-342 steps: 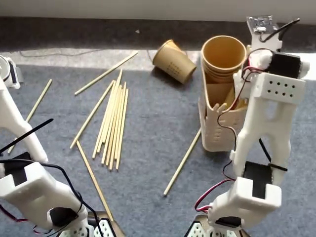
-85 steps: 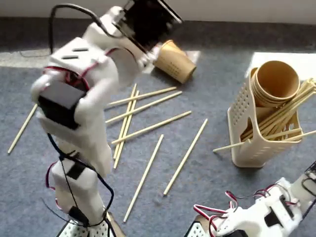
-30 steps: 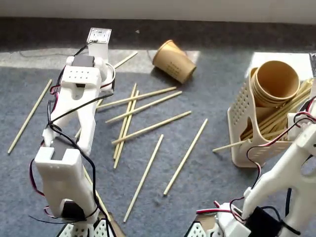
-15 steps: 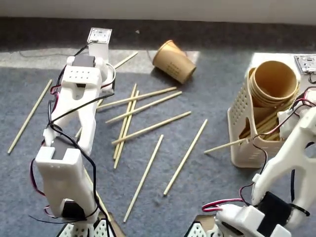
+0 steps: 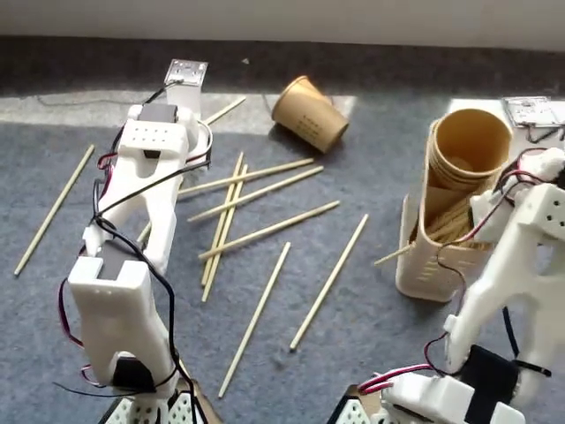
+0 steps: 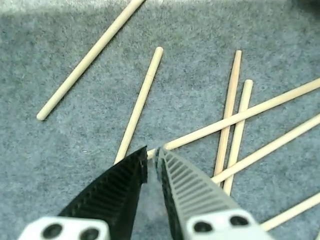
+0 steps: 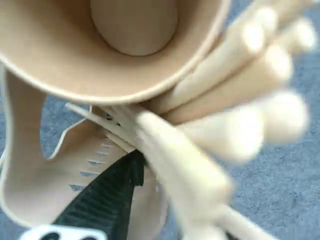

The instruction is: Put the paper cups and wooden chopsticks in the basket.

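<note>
On the worktop: a grey carpet-like cover (image 5: 371, 177) carries loose wooden chopsticks (image 5: 265, 230) scattered over its middle, several crossing one another. A lone chopstick (image 5: 53, 209) lies apart near the left edge.
Basket: the white slotted basket (image 5: 413, 269) stands at the right of the worktop, close against the right arm.
Cups in the basket: a stack of paper cups (image 5: 468, 146) sits in it mouth up, with its rim above the basket's wall.
Sticks in the basket: a bundle of chopsticks (image 5: 446, 225) leans beside the stack. One stray stick (image 5: 388, 258) pokes out at the wall toward the loose ones.
Cup outside: a single paper cup (image 5: 309, 110) lies on its side at the far edge of the cover, well apart from the basket.
Left side: the left gripper (image 6: 151, 152) hangs low over the cover among the loose chopsticks. Its jaws are closed to a thin slit with nothing seen between them, and the ends of two chopsticks lie right at their tips.
Right side: the right gripper (image 7: 136, 167) is close against the basket's wall, under the rim of the stack, with the bundle just beside it. How far its jaws are open cannot be told.
</note>
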